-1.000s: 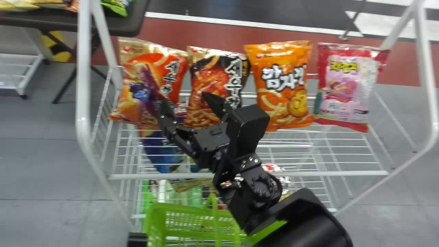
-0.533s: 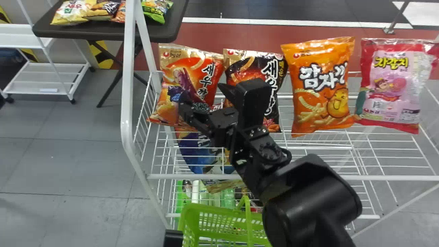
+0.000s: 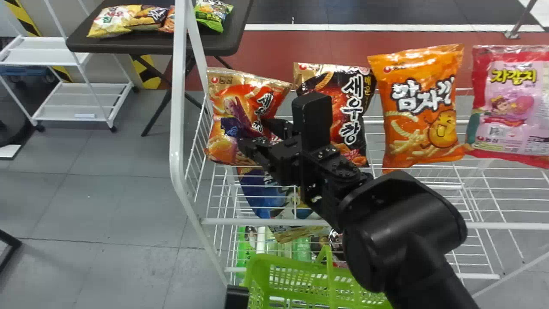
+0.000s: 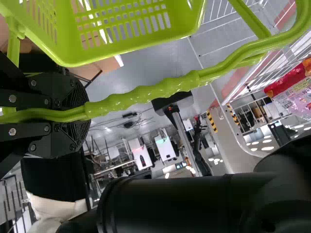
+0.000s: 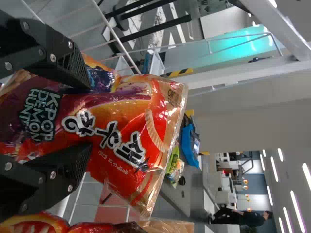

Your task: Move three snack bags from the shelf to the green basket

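Snack bag [image 3: 227,92], leftmost of four in a row on the white wire shelf [image 3: 334,222], beyond the green basket [image 3: 300,274]. Long axis: near upright, slightly tilted; gold end uppermost, printed front toward me. My right gripper [image 3: 258,134] holds it, fingers pressed in from either side; my left gripper [image 3: 236,296] clasps the basket's handle [image 4: 146,94].
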Robot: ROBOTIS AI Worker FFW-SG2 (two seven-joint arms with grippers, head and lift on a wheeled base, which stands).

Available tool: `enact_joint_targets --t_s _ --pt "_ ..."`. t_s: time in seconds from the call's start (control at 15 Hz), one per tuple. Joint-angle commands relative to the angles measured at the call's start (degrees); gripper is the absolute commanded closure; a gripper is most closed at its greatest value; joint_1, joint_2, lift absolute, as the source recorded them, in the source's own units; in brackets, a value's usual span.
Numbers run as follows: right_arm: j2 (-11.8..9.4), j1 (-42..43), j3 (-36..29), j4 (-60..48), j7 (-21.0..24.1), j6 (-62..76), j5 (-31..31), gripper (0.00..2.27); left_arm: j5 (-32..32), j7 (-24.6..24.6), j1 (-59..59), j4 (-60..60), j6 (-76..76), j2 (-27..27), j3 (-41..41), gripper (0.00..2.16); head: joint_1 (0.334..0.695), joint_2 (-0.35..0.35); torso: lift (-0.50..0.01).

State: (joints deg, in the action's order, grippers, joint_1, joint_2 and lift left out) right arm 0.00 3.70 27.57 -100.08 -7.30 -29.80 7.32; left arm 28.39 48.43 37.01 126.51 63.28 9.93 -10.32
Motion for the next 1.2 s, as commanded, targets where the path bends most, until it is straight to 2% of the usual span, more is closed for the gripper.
enact_joint_targets --t_s 0.0,0.13,0.33,0.6,0.67,0.73,0.8,0.93,1.0,1.13 --pt "-0.1 -2.1 0.3 -3.6 -0.5 0.7 -2.0 2.2 0.0 0.0 0.0 0.0 0.0 0.0 -0.1 1.72 0.695 0.07 -0.048" --pt "-0.8 -5.5 0.3 -8.5 -0.5 2.1 -5.3 2.22 0.0 0.0 0.0 0.0 0.0 -0.1 -0.1 1.72 0.695 0.074 -0.048" --pt "-3.9 -8.1 -0.5 -16.2 -0.6 -1.3 -5.6 2.22 -0.2 -0.1 0.0 0.1 -0.2 -0.4 -0.1 1.72 0.695 0.056 -0.048" --pt "-9.8 -17.0 -4.2 -33.2 -0.4 -8.0 -7.0 2.22 -0.4 -0.1 0.2 0.5 -0.2 -0.6 -0.2 1.72 0.695 -0.01 -0.048" --pt "-12.0 -20.8 -6.8 -38.3 -0.5 -7.8 -5.6 2.22 -0.4 -0.1 0.2 0.5 -0.4 -0.6 -0.2 1.72 0.695 -0.035 -0.048" --pt "-13.6 -24.6 -9.5 -42.6 -0.5 -7.6 -4.5 2.22 -0.4 -0.1 0.1 0.5 -0.4 -0.5 -0.1 1.72 0.695 -0.089 -0.048" --pt "-14.5 -29.4 -12.9 -46.8 -1.0 -7.1 -4.1 2.22 -0.4 -0.1 0.0 0.4 -0.4 -0.6 -0.1 1.72 0.695 -0.127 -0.048" --pt "-15.2 -36.4 -18.3 -50.9 -2.2 -5.5 -4.0 2.22 -0.4 -0.1 -0.1 0.1 -0.9 -0.9 0.0 1.72 0.695 -0.197 -0.048" --pt "-15.6 -39.5 -20.8 -52.2 -2.5 -5.5 -4.0 2.22 -0.4 -0.2 -0.2 0.0 -0.9 -1.1 0.2 1.72 0.695 -0.273 -0.048" --pt "-15.8 -46.6 -25.9 -53.7 -5.1 -3.6 -4.0 2.22 -0.4 -0.1 -0.5 -0.3 -1.1 -1.4 0.7 1.72 0.695 -0.337 -0.048"
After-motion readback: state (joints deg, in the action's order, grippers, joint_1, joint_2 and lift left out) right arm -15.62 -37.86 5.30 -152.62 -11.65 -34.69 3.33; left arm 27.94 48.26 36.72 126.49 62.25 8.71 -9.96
